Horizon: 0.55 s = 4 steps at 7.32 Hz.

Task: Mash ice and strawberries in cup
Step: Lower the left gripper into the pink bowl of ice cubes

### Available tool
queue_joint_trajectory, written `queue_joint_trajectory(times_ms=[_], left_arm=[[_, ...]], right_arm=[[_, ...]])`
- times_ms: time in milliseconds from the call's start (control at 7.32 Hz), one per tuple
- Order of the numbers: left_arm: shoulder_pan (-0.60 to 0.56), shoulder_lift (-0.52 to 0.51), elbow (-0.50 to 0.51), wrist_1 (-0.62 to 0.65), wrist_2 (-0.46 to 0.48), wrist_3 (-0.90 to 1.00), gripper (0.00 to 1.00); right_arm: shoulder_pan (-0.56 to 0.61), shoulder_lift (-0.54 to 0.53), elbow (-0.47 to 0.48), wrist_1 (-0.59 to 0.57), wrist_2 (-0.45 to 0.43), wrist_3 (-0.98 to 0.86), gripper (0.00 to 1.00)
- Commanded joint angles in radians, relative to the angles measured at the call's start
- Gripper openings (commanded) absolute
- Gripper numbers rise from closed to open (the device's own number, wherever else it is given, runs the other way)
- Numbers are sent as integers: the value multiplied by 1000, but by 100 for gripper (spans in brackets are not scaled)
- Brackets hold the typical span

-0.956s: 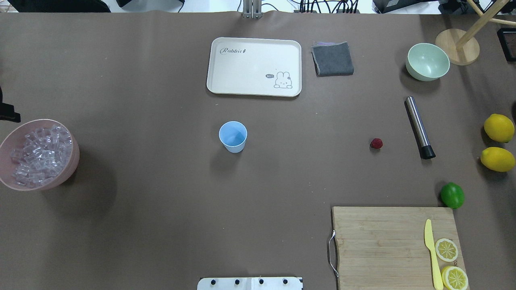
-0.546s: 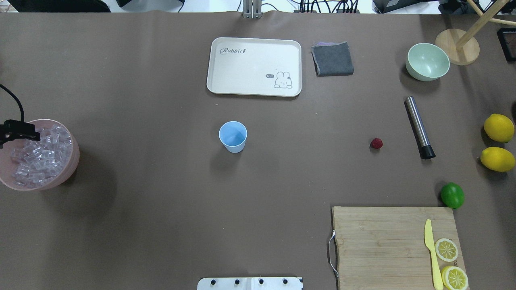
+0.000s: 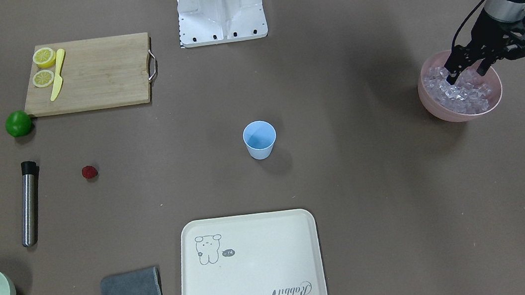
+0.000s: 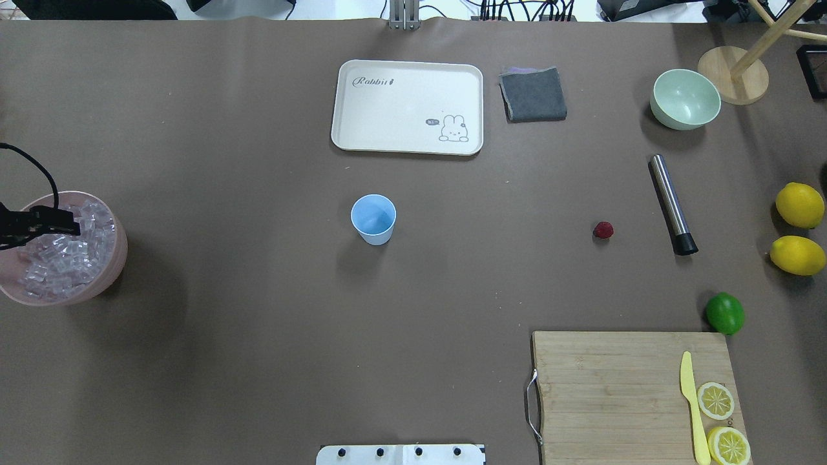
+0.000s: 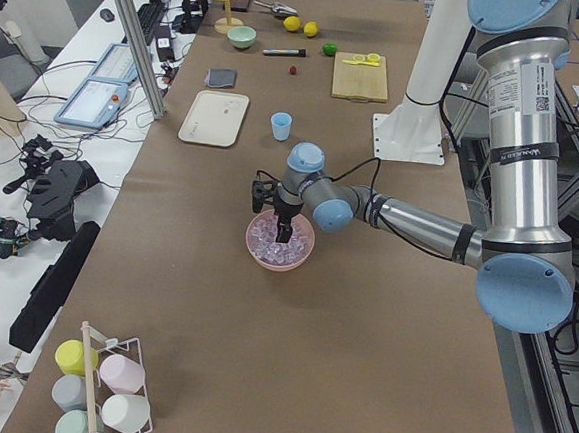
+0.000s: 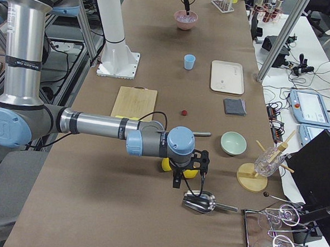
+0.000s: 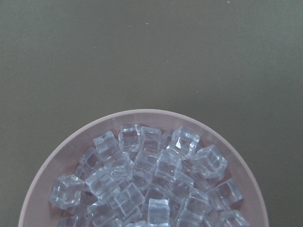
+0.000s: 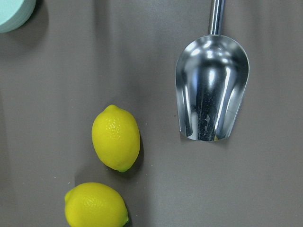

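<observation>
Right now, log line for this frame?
left hand: open over ice in pink bowl | right hand: open, near scoop | cup: empty | strawberry: on table

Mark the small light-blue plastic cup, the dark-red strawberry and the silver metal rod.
Light-blue plastic cup (image 4: 373, 217): overhead view, inside wall.
Dark-red strawberry (image 4: 603, 230): overhead view, berry's middle.
Silver metal rod (image 4: 669, 197): overhead view, mid-shaft.

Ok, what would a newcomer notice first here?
The left pincer, jaws apart, hangs close over the pink plastic bowl heaped with clear glassy ice cubes at the robot's far left. The small light-blue plastic cup stands in the middle, seemingly empty, and the small dark-red strawberry lies apart toward the robot's right.
</observation>
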Motion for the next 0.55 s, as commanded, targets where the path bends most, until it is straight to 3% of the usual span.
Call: queue_joint_trajectory(times_ms=[0,273,410], left_arm=[[25,-7,10,-11,12,0,82],[50,-7,12,-9,15,-2,81],[68,-5,10,-9,61,-2,78]], right_arm=[[0,-3,-3,-1,0,1,100],[0,-3,-7,0,-1,-1,100],[0,-3,-12,0,-1,-1,100]])
